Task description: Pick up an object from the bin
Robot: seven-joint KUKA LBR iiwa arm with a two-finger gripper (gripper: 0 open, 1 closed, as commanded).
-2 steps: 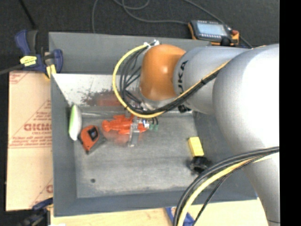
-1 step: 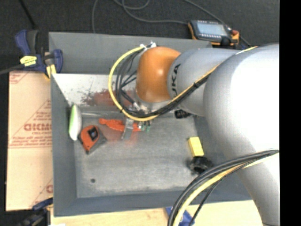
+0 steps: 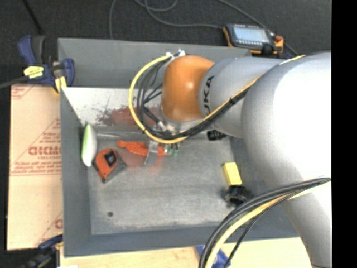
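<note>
My gripper [image 3: 154, 151] is low in the middle of the bin, under the arm's wrist. It sits on the right end of a flat orange tool [image 3: 133, 147] that lies across the floor. Whether it holds that tool is hidden. An orange and black tape measure [image 3: 107, 163] lies just left of and below the tool. Upright against the left wall is a white and green oblong thing [image 3: 87, 144].
A yellow block with a black end [image 3: 233, 178] lies at the right of the floor, close under the arm. The arm and its cables cover the bin's upper right part. The front floor of the bin is bare grey metal.
</note>
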